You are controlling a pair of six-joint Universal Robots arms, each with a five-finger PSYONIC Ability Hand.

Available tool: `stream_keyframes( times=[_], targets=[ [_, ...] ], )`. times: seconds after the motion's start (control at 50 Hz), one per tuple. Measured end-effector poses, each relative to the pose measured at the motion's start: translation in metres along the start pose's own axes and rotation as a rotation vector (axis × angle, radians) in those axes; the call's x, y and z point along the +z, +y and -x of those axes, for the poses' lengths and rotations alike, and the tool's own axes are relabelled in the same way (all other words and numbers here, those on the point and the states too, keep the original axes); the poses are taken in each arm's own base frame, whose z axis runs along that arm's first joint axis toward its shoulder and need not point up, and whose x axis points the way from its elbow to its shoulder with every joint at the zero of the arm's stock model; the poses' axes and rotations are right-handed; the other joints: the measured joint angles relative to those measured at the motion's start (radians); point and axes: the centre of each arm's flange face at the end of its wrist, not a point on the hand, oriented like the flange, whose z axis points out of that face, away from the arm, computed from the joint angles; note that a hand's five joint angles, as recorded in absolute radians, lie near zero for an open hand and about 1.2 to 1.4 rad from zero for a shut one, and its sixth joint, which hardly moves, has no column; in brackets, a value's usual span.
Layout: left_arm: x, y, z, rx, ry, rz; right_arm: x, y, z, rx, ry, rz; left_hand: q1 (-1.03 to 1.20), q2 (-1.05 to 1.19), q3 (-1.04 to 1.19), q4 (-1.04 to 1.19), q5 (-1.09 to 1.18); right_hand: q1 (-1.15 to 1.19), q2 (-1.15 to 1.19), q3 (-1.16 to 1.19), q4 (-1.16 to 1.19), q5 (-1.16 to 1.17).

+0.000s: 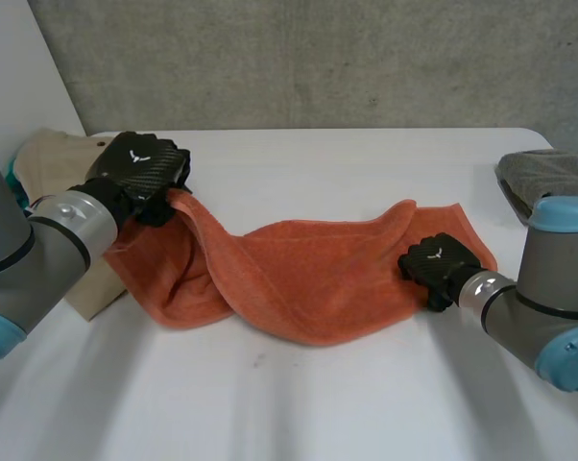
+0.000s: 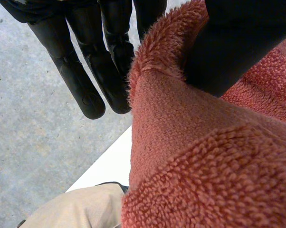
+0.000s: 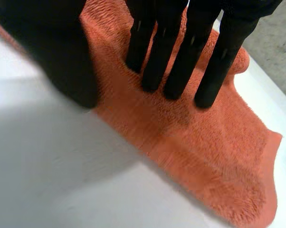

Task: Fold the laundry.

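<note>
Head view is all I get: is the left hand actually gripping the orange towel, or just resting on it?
Observer: Gripping. The left wrist view shows the left hand pinching a raised fold of the orange towel between thumb and fingers.
Operator: And the right hand?
Observer: No grip there. In the right wrist view, the right hand has straight fingers, their tips pressing down on the towel, and the thumb tip sits at the towel's edge by the bare table.
</note>
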Motion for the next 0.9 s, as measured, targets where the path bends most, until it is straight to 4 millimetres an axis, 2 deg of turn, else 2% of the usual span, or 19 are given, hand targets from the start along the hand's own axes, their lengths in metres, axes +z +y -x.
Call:
stream_keyframes(
  times=[0.06,0.14,0.22,0.28,0.34,0.44,0.48,0.52,0.54,0.6,0.62,0.64,0.66,0.68,0.7,0.74,0.8,0.9],
  targets=[
    [-0.002,-0.002,0.001,-0.006,-0.003,-0.003,0.002,-0.001,-0.002,0.008,0.015,-0.012,0.000,0.002,0.000,0.000,0.000,0.038,0.069,0.083,0.090,0.118],
    [-0.007,-0.008,0.002,-0.021,-0.011,-0.015,0.001,-0.007,-0.017,0.042,0.068,-0.049,0.000,0.002,0.000,0.000,0.000,0.038,0.071,0.097,0.106,0.147],
    [-0.018,-0.018,0.003,-0.045,-0.016,-0.031,-0.013,-0.022,-0.047,0.063,0.145,-0.080,0.000,0.002,0.001,0.000,0.000,0.038,0.071,0.097,0.106,0.149],
    [-0.030,-0.028,0.004,-0.066,-0.017,-0.045,-0.034,-0.043,-0.076,0.055,0.216,-0.115,0.000,0.002,0.001,0.000,0.000,0.038,0.071,0.098,0.109,0.154],
    [-0.047,-0.041,0.003,-0.089,-0.014,-0.067,-0.064,-0.077,-0.108,0.031,0.297,-0.182,0.000,0.002,0.001,0.000,0.000,0.038,0.071,0.101,0.109,0.156],
    [-0.073,-0.058,-0.001,-0.118,0.006,-0.106,-0.100,-0.126,-0.140,0.002,0.374,-0.310,0.000,0.002,0.001,0.000,0.000,0.038,0.071,0.102,0.110,0.158],
    [-0.082,-0.063,-0.006,-0.131,0.022,-0.120,-0.105,-0.142,-0.150,-0.001,0.385,-0.364,0.000,0.002,0.001,0.000,0.000,0.038,0.071,0.102,0.110,0.159],
    [-0.088,-0.065,-0.010,-0.141,0.037,-0.125,-0.103,-0.148,-0.153,0.001,0.379,-0.385,0.000,0.002,0.001,0.000,0.000,0.038,0.071,0.102,0.110,0.159],
    [-0.091,-0.065,-0.013,-0.149,0.050,-0.124,-0.094,-0.153,-0.156,0.004,0.365,-0.405,0.000,0.002,0.001,0.000,0.000,0.038,0.071,0.102,0.110,0.159],
    [-0.093,-0.061,-0.019,-0.159,0.068,-0.111,-0.076,-0.151,-0.154,0.010,0.336,-0.397,0.000,0.002,0.001,0.000,0.000,0.038,0.071,0.102,0.110,0.160],
    [-0.092,-0.057,-0.023,-0.164,0.078,-0.094,-0.058,-0.144,-0.149,0.018,0.306,-0.369,0.000,0.002,0.001,0.000,0.000,0.055,0.017,0.043,0.050,0.097],
    [-0.090,-0.054,-0.025,-0.165,0.081,-0.085,-0.051,-0.140,-0.146,0.022,0.292,-0.352,0.000,0.002,0.001,0.000,0.000,-0.020,-0.066,-0.039,-0.033,0.012],
    [-0.088,-0.051,-0.026,-0.166,0.084,-0.073,-0.039,-0.132,-0.139,0.032,0.264,-0.315,0.000,0.002,0.001,0.000,0.000,-0.211,-0.294,-0.258,-0.229,-0.190],
    [-0.086,-0.049,-0.027,-0.166,0.084,-0.064,-0.033,-0.126,-0.133,0.040,0.244,-0.288,0.000,0.002,0.001,0.000,0.000,-0.308,-0.433,-0.376,-0.368,-0.333],
    [-0.082,-0.046,-0.028,-0.164,0.082,-0.053,-0.027,-0.121,-0.127,0.051,0.223,-0.259,0.000,0.002,0.001,0.000,0.000,-0.370,-0.542,-0.506,-0.489,-0.458],
    [-0.077,-0.042,-0.027,-0.158,0.075,-0.040,-0.017,-0.104,-0.109,0.099,0.168,-0.178,0.000,0.002,0.001,0.001,0.000,-0.410,-0.633,-0.604,-0.602,-0.580],
    [-0.070,-0.041,-0.025,-0.146,0.059,-0.034,-0.016,-0.084,-0.085,0.197,0.105,-0.087,0.000,0.002,0.001,0.000,0.000,-0.410,-0.637,-0.610,-0.621,-0.605],
    [-0.065,-0.048,-0.019,-0.134,0.037,-0.052,-0.037,-0.062,-0.049,0.374,0.031,-0.012,0.000,0.002,0.001,0.000,0.000,-0.410,-0.637,-0.610,-0.621,-0.606]
  ],
)
